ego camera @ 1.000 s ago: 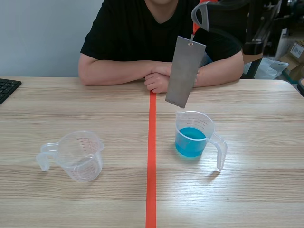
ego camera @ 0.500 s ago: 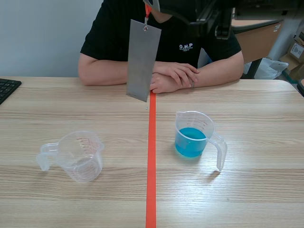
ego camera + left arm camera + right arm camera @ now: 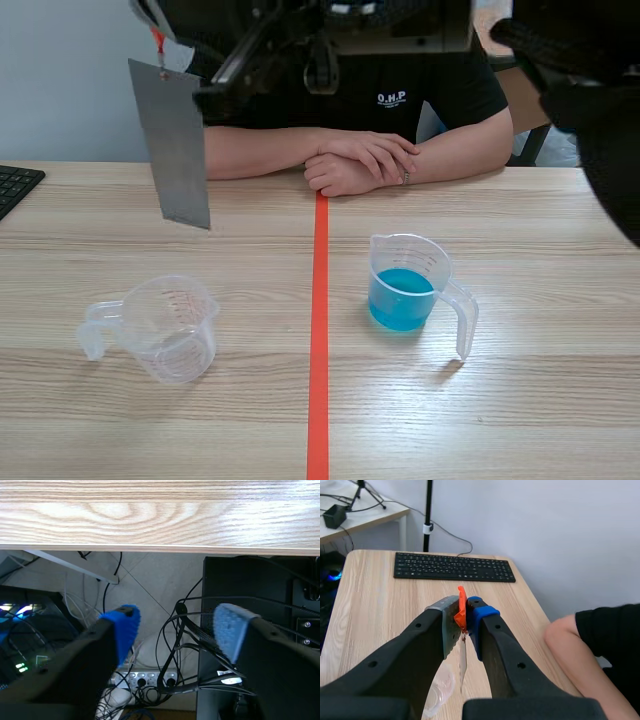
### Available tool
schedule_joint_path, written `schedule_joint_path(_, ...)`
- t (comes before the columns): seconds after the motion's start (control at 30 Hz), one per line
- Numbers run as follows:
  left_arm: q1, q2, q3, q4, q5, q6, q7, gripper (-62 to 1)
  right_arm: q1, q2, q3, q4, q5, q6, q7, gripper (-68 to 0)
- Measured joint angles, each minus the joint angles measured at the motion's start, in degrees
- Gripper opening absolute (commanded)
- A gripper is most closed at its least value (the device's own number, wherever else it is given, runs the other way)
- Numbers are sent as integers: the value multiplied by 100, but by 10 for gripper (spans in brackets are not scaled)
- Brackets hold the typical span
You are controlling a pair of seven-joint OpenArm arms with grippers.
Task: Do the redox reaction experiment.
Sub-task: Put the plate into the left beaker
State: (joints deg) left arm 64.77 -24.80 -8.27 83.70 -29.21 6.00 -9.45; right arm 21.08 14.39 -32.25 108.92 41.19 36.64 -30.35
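The right gripper (image 3: 462, 616) pinched an orange tag (image 3: 461, 599) between its narrow fingers, and the grey metal sheet (image 3: 172, 145) hung from it at the upper left of the scene view, above the empty clear cup (image 3: 170, 328). The cup of blue liquid (image 3: 405, 285) stood right of centre. The left gripper (image 3: 175, 627) sat below the table (image 3: 160, 515) edge, its fingers wide apart and holding nothing.

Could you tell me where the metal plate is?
Scene view, left side: the grey metal plate hangs from the right claw, above the empty clear plastic jug.
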Motion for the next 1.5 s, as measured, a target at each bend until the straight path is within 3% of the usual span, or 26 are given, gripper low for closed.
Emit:
schedule_joint_path(0.43, 0, 0, 0, 0, 0, 0, 0, 14, 0, -728, -942, -33, -739, -214, -26, -660)
schedule_joint_path(1.03, 0, 0, 0, 0, 0, 0, 0, 14, -2, -743, -1062, -595, -953, -240, -37, -660)
schedule_joint_path(1.5, 0, 0, 0, 0, 0, 0, 0, 14, 0, -743, -1102, -1073, -1108, -254, 227, -660)
